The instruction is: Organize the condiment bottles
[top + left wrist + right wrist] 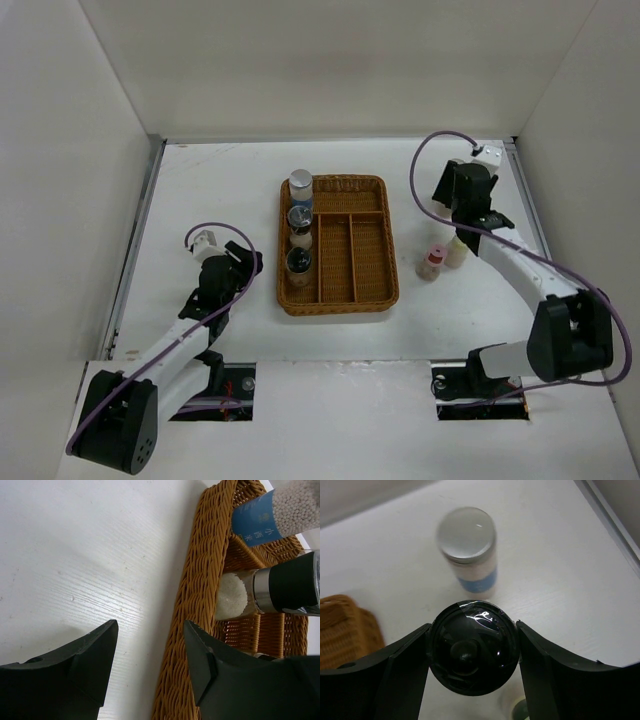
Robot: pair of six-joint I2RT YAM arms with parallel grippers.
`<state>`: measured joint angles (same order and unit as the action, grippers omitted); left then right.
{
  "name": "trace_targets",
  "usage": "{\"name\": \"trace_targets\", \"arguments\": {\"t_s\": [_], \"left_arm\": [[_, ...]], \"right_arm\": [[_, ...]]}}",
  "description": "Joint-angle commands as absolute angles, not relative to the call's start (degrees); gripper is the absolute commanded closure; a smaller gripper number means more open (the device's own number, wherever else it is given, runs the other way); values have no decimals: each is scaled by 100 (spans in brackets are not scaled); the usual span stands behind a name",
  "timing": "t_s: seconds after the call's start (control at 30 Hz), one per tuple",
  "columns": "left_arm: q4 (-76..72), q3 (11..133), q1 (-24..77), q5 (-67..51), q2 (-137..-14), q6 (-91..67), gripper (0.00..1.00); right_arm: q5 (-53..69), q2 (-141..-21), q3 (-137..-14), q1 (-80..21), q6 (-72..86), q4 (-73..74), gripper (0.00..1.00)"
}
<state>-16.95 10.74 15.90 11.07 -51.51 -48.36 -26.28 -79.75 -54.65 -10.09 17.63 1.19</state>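
Observation:
Several condiment bottles stand in a row in the wicker tray's (372,240) left compartment, a silver-topped one (300,183) at the far end. A pink-capped bottle (431,262) and a cream-capped one (456,250) stand on the table right of the tray. My right gripper (472,652) is shut on the round black cap of a dark-capped bottle (472,655), a finger touching each side. Just beyond it stands a silver-topped cylinder with a blue-white label (468,550). My left gripper (150,625) is open and holds nothing, low beside the tray's left rim (200,570).
In the left wrist view a blue-labelled bottle of white beads (280,512) and a dark-collared jar of white grains (270,590) stand inside the tray. White walls enclose the table on three sides. The right arm (520,265) reaches past the two loose bottles.

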Motion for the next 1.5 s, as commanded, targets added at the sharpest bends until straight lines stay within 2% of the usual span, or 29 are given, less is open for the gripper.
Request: {"name": "trace_targets", "arguments": {"t_s": [0.0,0.23,0.67,1.2,1.4,1.47], "left_arm": [[-1899,1275,1621,1063,-4992,-4790,47],[-1925,1213,1621,1090,-5001,-4799,47],[-1881,1020,1665,1055,-4861,-4720,47],[-1846,923,1665,1046,-4737,-4588,47],[-1872,932,1665,1046,-4781,-4579,46],[-1872,932,1665,1046,-4781,-4579,46]], "right_arm": [[-2935,-7384,-5590,-1436,1468,-589,50],[-2690,-7259,-5853,-2463,1494,-545,50],[-2065,-8489,-6723,-4126,2048,-641,50],[-2030,-9685,-7022,-4328,2136,-853,51],[-2109,-10019,-7058,-4355,2153,-975,47],[-2206,-10072,-7066,-4381,2127,-1019,42]]}}
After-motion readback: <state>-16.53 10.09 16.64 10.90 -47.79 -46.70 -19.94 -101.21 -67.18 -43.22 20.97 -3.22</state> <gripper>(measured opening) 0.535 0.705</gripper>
